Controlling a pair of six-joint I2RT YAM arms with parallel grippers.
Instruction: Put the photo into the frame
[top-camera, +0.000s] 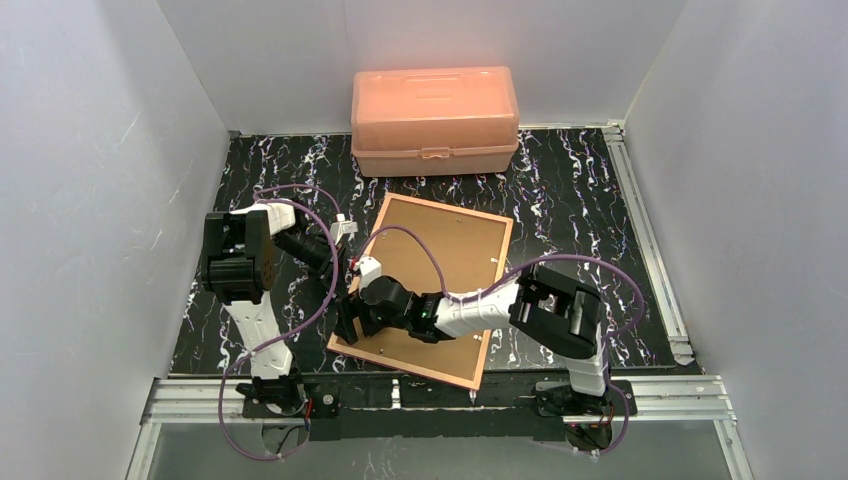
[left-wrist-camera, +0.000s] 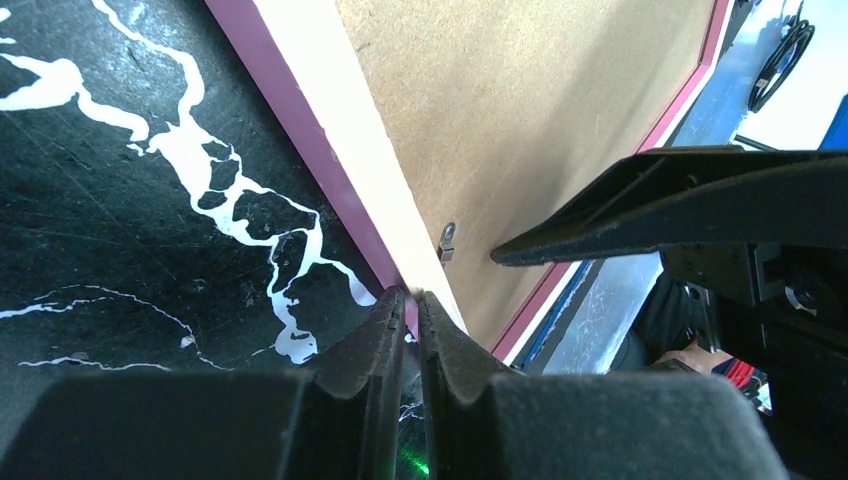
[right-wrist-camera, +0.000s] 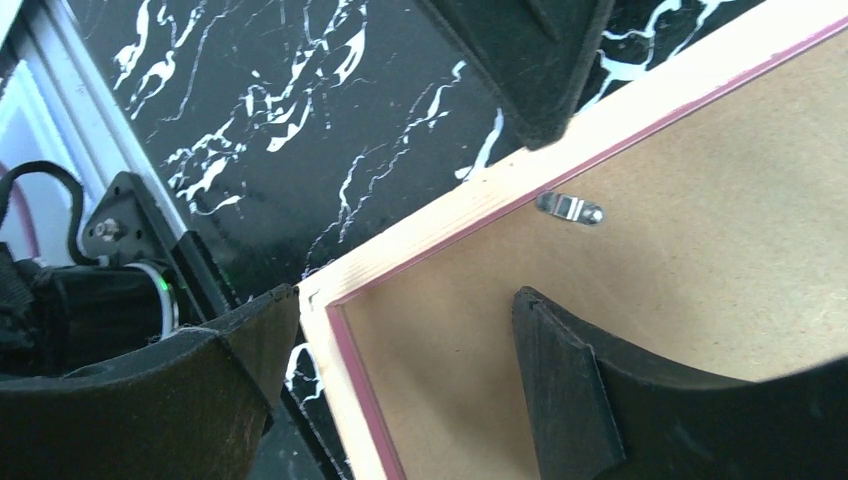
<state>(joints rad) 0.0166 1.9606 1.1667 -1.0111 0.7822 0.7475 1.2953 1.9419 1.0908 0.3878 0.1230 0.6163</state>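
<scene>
The frame (top-camera: 451, 208) lies face down in the middle of the tabletop (top-camera: 580, 190), slightly askew, with its brown backing board (top-camera: 450, 250) sitting inside the rim. From here I can't see the photo at all, so I can't tell whether it is already under that board. If it is, the loading looks done and the fastening is what remains. A small metal tab (right-wrist-camera: 568, 208) shows by the left rim, though I can't make out whether it is turned over the board. The left claw (left-wrist-camera: 412, 300) is pressed almost together at the frame's left edge and seems to nip the thin rim. The right claw (right-wrist-camera: 400, 300) is spread wide over the near left corner, with one finger outside the frame above the tabletop and the other above the board. The pink box (top-camera: 435, 120) at the far side plays no part.
</scene>
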